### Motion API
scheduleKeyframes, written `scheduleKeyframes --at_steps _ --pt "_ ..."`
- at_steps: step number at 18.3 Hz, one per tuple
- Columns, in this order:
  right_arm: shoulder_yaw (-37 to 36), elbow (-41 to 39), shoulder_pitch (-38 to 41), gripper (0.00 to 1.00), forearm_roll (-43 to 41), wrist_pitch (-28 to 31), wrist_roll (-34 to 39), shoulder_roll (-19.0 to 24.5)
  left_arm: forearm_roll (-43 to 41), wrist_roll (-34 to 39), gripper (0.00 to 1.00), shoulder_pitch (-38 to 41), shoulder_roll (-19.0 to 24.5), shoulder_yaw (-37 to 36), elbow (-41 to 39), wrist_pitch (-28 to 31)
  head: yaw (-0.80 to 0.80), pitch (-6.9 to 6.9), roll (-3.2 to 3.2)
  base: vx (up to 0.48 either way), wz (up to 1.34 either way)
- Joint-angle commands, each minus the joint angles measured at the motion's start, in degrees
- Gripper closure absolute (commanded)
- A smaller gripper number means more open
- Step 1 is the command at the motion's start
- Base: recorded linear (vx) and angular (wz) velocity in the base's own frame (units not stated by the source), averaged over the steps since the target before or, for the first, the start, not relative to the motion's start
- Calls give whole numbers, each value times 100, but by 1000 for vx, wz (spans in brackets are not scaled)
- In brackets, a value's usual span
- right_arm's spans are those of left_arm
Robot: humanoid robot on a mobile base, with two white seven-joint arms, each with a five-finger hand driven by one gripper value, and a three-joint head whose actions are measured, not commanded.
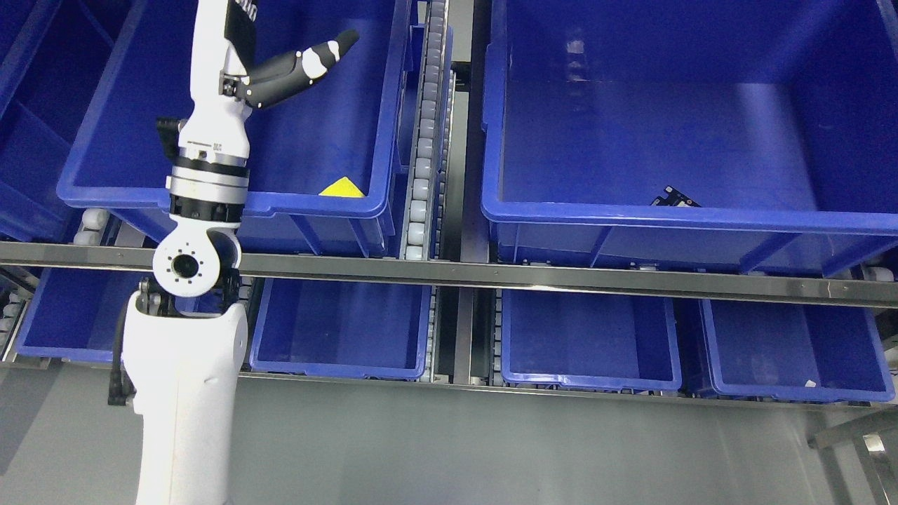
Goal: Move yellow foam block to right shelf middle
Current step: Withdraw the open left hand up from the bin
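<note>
Fingers: only one finger (319,57) of the left hand (280,70) shows clearly, black with white bands, stretched out straight toward the upper right; the others run off the top edge, so whether the hand as a whole is spread or curled I cannot tell. Nothing shows held in the part that is visible.
Left arm: its white forearm (184,393) rises from the lower left, crosses the steel rail (561,277), and reaches up over the left bin (231,200).
Right arm: not in the picture.
Yellow block: a small triangle of yellow (342,188) peeks over the near wall of the left bin, low on the bin floor toward its right front corner. The rest is hidden by the wall. It lies well below and to the right of the hand, apart from it.
Right bin: the large blue bin (687,214) on the right of the same level shows no yellow in it; a small dark object (675,199) sits by its near wall.
Lower bins: four smaller blue bins (589,379) under the rail, no yellow in them.
Progress: the block lies on the left side, not on the right shelf, so the carrying across remains to be done. Judging from the picture, the hand must first come down to the block and close on it.
</note>
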Motion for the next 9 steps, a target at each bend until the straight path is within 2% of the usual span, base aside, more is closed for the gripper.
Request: scheduleKeyframes --at_steps 1,5,9 --pt "0 -100 -18 0 0 3 3 -100 29 21 0 579 100 243 -227 -267 0 0 0 0 0" --pt "0 -100 -18 0 0 3 3 -100 46 126 0 588 100 260 -227 153 0 0 0 0 0" --pt "0 -100 -18 0 -9 3 3 -100 55 425 0 570 100 357 -227 997 0 0 0 0 0"
